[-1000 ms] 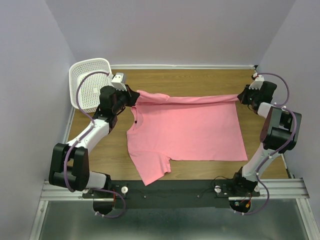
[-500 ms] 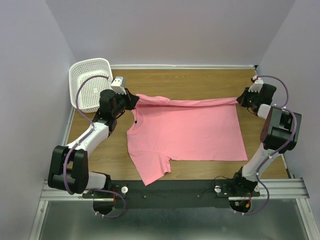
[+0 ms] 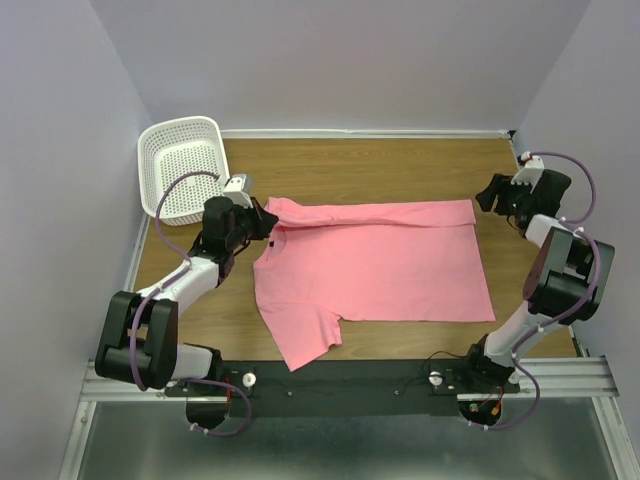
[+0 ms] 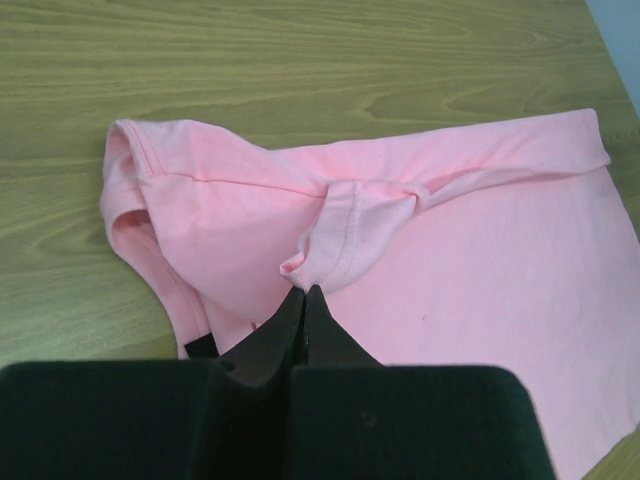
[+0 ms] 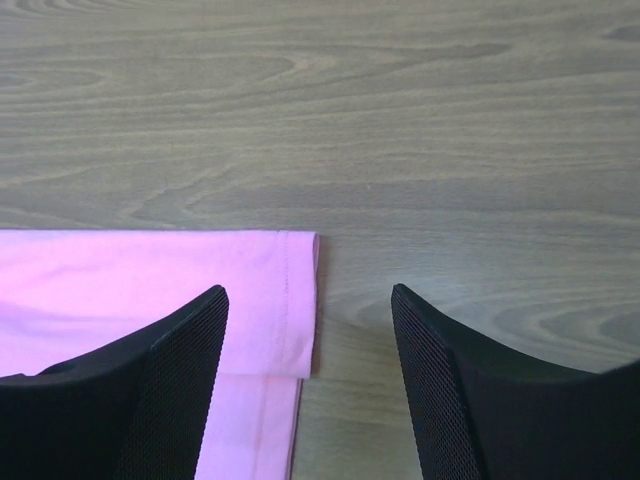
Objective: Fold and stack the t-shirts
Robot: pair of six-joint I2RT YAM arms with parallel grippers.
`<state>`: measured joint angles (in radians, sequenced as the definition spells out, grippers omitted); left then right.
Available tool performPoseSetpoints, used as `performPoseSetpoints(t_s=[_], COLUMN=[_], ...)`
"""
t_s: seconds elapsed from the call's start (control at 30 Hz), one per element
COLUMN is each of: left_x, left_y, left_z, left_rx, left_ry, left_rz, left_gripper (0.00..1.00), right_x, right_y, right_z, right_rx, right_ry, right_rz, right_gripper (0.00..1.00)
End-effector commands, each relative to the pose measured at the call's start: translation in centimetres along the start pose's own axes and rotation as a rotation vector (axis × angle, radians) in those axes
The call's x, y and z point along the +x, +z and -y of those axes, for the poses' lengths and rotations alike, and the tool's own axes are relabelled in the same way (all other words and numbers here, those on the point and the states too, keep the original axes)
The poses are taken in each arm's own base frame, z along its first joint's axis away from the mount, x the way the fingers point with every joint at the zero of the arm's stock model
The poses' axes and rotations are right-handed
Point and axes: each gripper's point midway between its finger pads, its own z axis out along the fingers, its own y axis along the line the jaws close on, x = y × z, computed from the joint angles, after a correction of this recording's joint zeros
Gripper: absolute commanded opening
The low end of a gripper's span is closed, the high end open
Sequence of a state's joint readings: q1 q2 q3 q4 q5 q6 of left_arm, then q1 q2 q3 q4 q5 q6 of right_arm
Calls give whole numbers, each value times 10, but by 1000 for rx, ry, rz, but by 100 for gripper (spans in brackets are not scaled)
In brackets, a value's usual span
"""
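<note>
T-shirt (image 3: 370, 260) lies flat mid-surface (image 3: 400, 165), far edge folded over once. Left gripper (image 4: 303, 300) is clamped on its far-left sleeve. Right gripper (image 5: 307, 292) is wide open and empty beside the far-right corner. Remaining folds and stacking not done.

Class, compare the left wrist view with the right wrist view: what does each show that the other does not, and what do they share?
Only the left wrist view: the left hand shut on a pinch of the salmon-pink cotton t-shirt, with a bunched sleeve beside it. Only the right wrist view: the right hand open, holding nothing, above the shirt's folded hem corner, which lies flat. Both: the same pink shirt on the wooden table.
</note>
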<state>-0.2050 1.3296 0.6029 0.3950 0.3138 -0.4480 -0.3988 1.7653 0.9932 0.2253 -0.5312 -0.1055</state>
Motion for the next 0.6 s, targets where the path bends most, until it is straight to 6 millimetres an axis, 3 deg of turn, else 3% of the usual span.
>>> performPoseSetpoints(t_s=[0.0, 0.47, 0.53, 0.57], left_x=[-9, 7, 11, 20], left_y=[-2, -13, -16, -19], left_z=[8, 12, 14, 15], left_rx=[27, 34, 39, 43], left_ry=[2, -9, -14, -30], left_rz=[36, 25, 20, 3], left_gripper=[0, 0, 10, 26], right_x=[-4, 7, 8, 8], right_y=[-16, -17, -18, -18], right_z=[-15, -27, -27, -28], right_rx=[-58, -130, -132, -135], right_ry=[-11, 7, 6, 5], right_rz=[16, -24, -27, -27], right_gripper=[74, 75, 75, 75])
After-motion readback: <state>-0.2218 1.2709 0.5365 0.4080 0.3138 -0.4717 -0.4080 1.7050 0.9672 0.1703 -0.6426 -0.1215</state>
